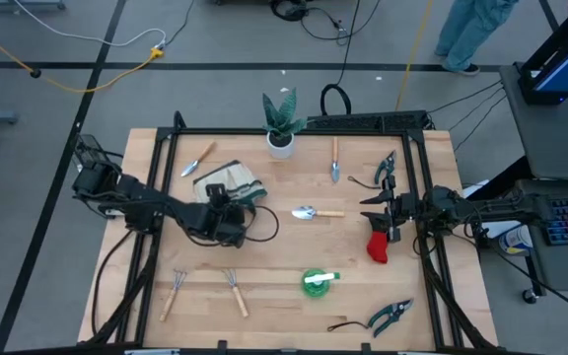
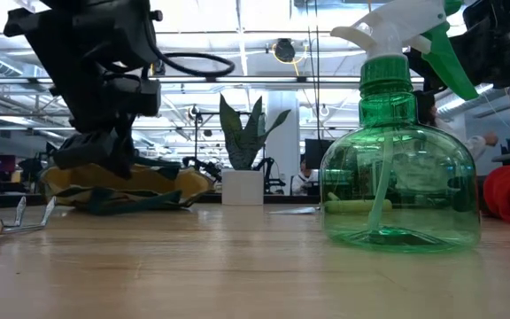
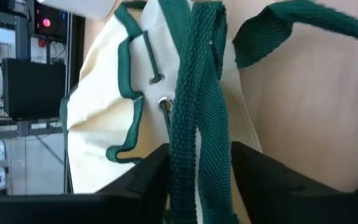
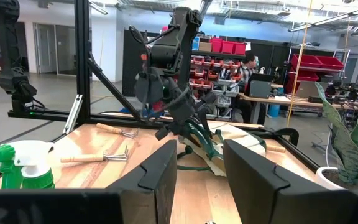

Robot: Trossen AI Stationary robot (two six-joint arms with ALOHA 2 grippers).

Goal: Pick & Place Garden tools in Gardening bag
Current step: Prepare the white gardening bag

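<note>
Bag (image 1: 227, 183) lay flat at back left of table, tools scattered around it. Left gripper (image 3: 197, 171) straddled green strap (image 3: 194, 93), jaws not yet pinched. Risk: strap slips, bag drags. Right gripper (image 4: 199, 168) stood open nr glove (image 1: 379, 247).

A green-leaved plant in a small white pot (image 1: 280, 141) stands near the far edge of the pale wooden table (image 1: 294, 296), a translucent green plastic spray bottle with a white trigger head (image 2: 399, 168) nearer the front.
</note>
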